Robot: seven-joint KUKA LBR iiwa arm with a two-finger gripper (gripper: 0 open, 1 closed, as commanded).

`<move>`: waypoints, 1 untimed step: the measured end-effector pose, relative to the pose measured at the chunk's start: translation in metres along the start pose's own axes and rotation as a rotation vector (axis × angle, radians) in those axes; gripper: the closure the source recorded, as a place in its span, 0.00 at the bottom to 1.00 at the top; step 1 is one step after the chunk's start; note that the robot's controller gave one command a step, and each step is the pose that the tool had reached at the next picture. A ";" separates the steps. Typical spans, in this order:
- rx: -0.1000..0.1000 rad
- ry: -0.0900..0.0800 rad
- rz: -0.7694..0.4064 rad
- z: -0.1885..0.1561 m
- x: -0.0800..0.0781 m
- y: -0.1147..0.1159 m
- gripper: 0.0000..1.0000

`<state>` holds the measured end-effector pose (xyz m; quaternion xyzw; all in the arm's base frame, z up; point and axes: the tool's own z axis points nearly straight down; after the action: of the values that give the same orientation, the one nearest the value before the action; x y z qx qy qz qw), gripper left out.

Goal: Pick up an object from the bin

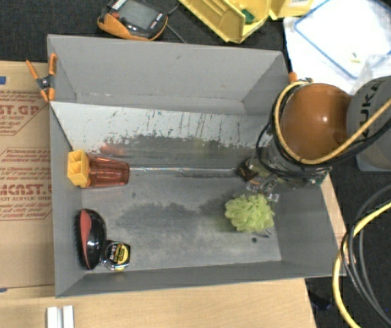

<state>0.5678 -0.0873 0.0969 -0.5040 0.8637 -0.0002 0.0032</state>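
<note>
While the gripper (260,183) hangs at three o'clock in the bin (161,67), just above a lumpy green clump (250,214) at four o'clock, the approach appears in hand. Next it likely must descend and close. Whether the claw is spread or closed cannot be told. The arm (381,104) bears "KU".

Matt grey metal bin (161,80), floor scuffed and streaked. Glossy orange arm cover (315,121); knobbly, soft-looking green lump (250,212). Translucent orange plastic piece (106,173), shiny black-and-red plastic thing (91,236).
</note>
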 end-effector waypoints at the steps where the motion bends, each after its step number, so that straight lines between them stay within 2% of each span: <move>1: 0.002 -0.001 0.000 -0.017 0.000 -0.001 1.00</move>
<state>0.5684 -0.0873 0.1141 -0.5040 0.8637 -0.0011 0.0041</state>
